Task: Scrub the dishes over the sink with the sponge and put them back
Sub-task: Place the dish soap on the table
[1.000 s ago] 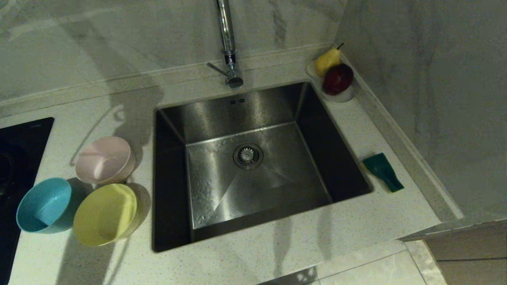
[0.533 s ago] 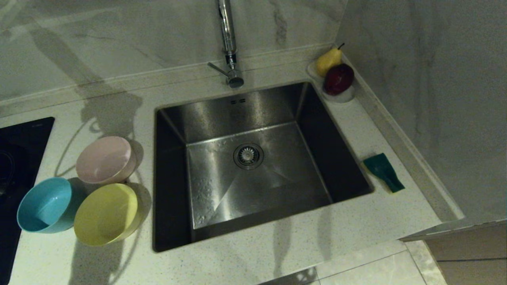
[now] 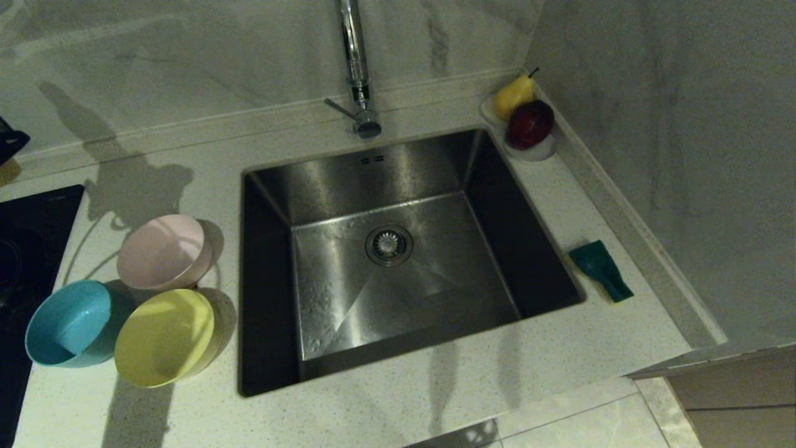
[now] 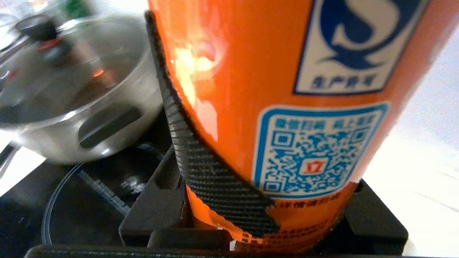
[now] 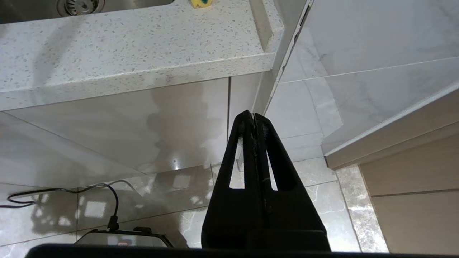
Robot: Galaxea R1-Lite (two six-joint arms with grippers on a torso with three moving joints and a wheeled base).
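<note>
The left tool (image 4: 251,200) is clamped on an orange bottle (image 4: 258,89) with a glossy printed label, one ribbed black finger (image 4: 200,157) pressed along its side. It hangs over a black glass cooktop (image 4: 89,200), near a steel pot (image 4: 93,118) with a glass lid; in the head view only a dark tip of it shows at the far left edge. The right tool (image 5: 254,123) hangs parked above desk height, out past the edge, pointing at the tiled floor (image 5: 315,193), its two black fingers pressed together on nothing.

The speckled pale stone desk (image 3: 435,386) meets marble-look walls. Set into it is the square brushed-steel sink (image 3: 398,261), with a tall chrome tap (image 3: 356,68) behind. Left of the sink three smooth round bowls touch in a cluster: pink bowl (image 3: 163,250), yellow bowl (image 3: 165,336), blue bowl (image 3: 69,322). The sponge (image 3: 601,270) lies green face up on the desk right of the sink. A pear and a dark red fruit sit in a clear dish (image 3: 540,151) in the back corner.
</note>
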